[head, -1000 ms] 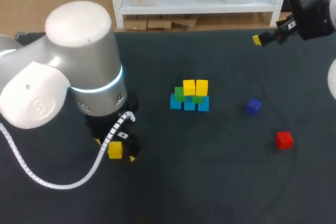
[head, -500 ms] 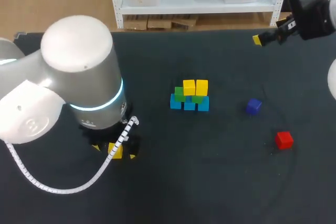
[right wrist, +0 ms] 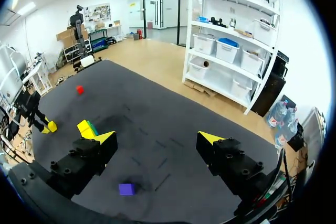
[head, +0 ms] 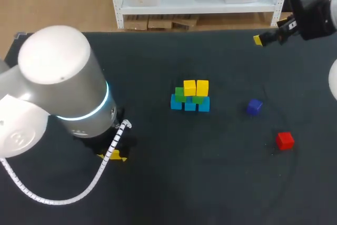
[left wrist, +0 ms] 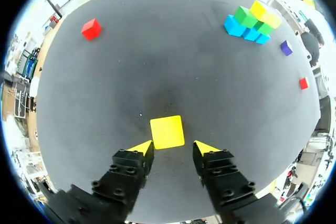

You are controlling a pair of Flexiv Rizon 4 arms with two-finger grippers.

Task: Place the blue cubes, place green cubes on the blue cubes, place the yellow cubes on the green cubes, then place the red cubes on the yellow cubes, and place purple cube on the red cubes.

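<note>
Blue cubes [head: 190, 105], three in a row, sit mid-table on the black matte table [head: 210, 193]. Two green cubes [head: 180, 94] rest on them, and two yellow cubes [head: 189, 87] rest on the green. Toward the right side lie one purple cube [head: 254, 106] and, nearer the front edge, one red cube [head: 285, 140], well apart, with bare surface all round them. The left arm [head: 58, 93] covers much of the left side. Under it, a loose yellow cube [head: 117, 155] shows only in part. The right gripper [head: 258, 39] hangs over the far right corner, well clear of every cube.

From the left wrist, the left gripper [left wrist: 172, 147] has its fingers spread. The loose yellow cube [left wrist: 167, 132] lies flat on the table between their tips and just ahead, and the fingers do not clamp it. Open table stretches ahead of it. A second red cube [left wrist: 91, 28] sits alone near the table's rim. The stack [left wrist: 252, 22], the purple cube and the red cube lie toward the opposite rim.

From the right wrist, the right gripper [right wrist: 157, 139] is spread wide and holds nothing. The purple cube [right wrist: 126, 189] lies under it. The stack shows past one finger, and the second red cube [right wrist: 79, 89] lies far beyond.
</note>
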